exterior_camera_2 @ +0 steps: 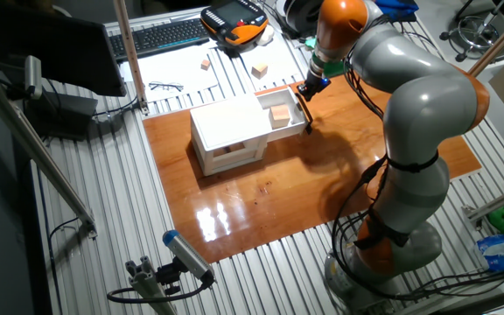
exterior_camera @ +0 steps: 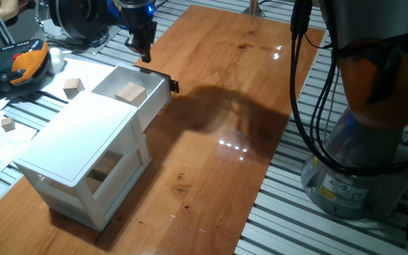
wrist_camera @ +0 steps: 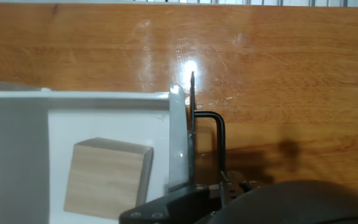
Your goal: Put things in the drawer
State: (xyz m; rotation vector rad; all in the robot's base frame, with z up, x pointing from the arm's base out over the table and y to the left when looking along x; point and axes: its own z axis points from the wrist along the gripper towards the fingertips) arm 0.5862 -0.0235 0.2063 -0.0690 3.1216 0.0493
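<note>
The drawer (exterior_camera: pixel 156 98) of the white cabinet (exterior_camera: pixel 83 134) is pulled out, with its black handle tab (exterior_camera: pixel 173 86) at the front. One pale wooden cube (exterior_camera: pixel 130 93) lies inside it, also seen in the other fixed view (exterior_camera_2: pixel 279 114) and the hand view (wrist_camera: pixel 107 177). My gripper (exterior_camera: pixel 145 55) hangs just above the drawer's far front corner, near the handle (wrist_camera: pixel 219 134), touching nothing. Its fingers look closed together and empty. In the hand view only dark gripper parts (wrist_camera: pixel 229 205) show at the bottom edge. Two more cubes (exterior_camera: pixel 74 86) (exterior_camera: pixel 7 124) lie on the slatted table behind the cabinet.
Another wooden block (exterior_camera: pixel 105 170) sits in the cabinet's lower open shelf. An orange-and-black pendant (exterior_camera: pixel 20 64) and a white ball (exterior_camera: pixel 54 60) lie behind the cabinet. The robot base (exterior_camera: pixel 360 156) stands right of the wooden board (exterior_camera: pixel 218 156).
</note>
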